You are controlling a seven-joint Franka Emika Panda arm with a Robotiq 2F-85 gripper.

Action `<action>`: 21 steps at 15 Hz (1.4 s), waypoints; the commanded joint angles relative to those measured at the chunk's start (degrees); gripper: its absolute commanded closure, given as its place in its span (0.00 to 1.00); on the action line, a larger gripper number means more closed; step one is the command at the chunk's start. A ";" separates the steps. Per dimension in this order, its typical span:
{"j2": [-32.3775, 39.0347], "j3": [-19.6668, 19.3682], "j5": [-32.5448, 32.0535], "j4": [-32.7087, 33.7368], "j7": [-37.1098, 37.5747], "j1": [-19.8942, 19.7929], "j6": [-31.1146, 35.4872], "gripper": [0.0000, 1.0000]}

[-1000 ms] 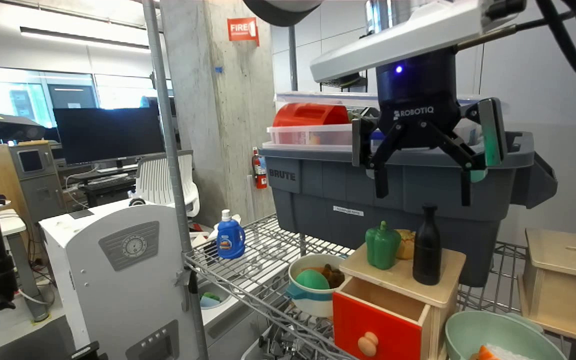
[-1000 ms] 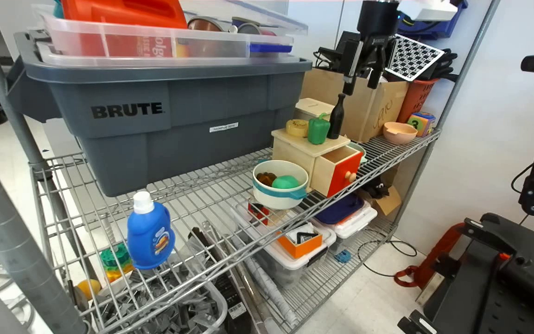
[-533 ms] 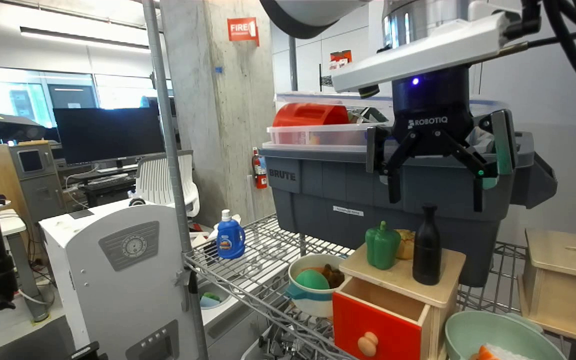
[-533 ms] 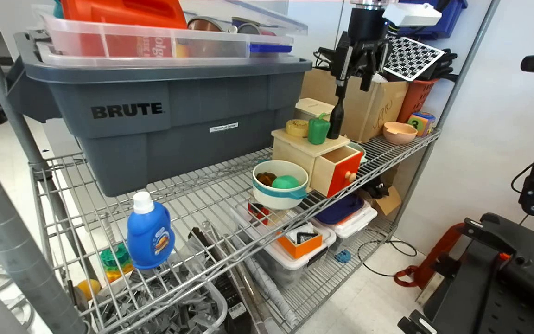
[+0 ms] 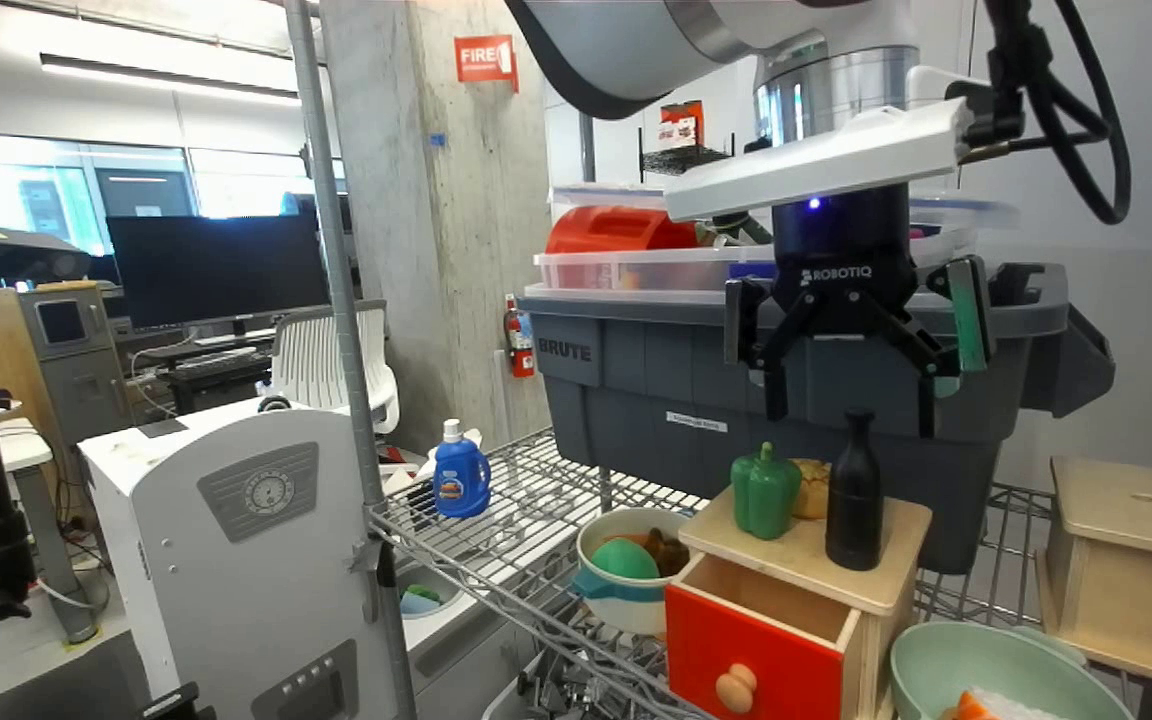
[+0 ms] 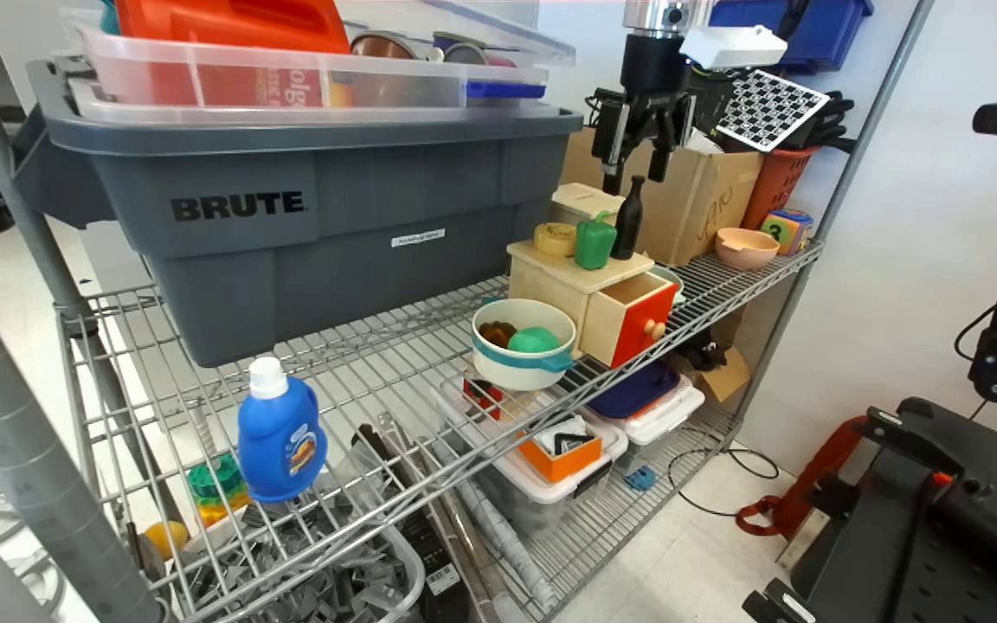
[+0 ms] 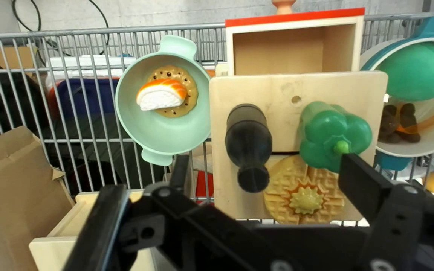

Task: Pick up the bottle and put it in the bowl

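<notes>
The bottle (image 5: 853,505), slim and black, stands upright on top of a small wooden drawer unit (image 5: 896,590). In the wrist view the bottle (image 7: 249,139) is seen from above, its mouth falling left of the middle between my fingers. My gripper (image 5: 851,410) hangs over it, wide open and pointing down, with no contact visible; how far the tips are from the neck I cannot tell. The bowl (image 7: 160,135), pale mint-green, holds a round brown cookie (image 7: 179,107) and an orange-and-white piece (image 7: 160,94). It sits beside the unit, partly hidden in an exterior view (image 6: 667,277).
A green pepper (image 7: 333,135) and a waffle (image 7: 303,195) share the unit's top with the bottle. The red drawer (image 5: 751,650) is pulled out. Around it are a white-and-teal pot (image 6: 520,363), a large grey tote (image 6: 360,216) and a blue detergent bottle (image 6: 282,441).
My gripper has come down slightly and shifted toward the grey tote, nearer to above the bottle. The jaws have stayed open; the bottle and bowl have not moved.
</notes>
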 commanded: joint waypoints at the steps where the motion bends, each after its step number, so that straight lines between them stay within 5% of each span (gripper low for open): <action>1: 0.81 -0.01 -0.71 2.68 0.58 0.29 -2.40 0.00; 13: 0.92 0.20 -0.30 3.26 0.03 -0.08 -2.70 0.02; 15: 1.35 0.13 -0.35 3.79 0.16 -0.06 -2.93 0.17; 17: 1.82 0.16 -0.25 4.38 0.08 -0.16 -3.15 0.42; 21: 3.02 0.16 -0.28 5.89 -0.03 -0.21 -3.58 0.72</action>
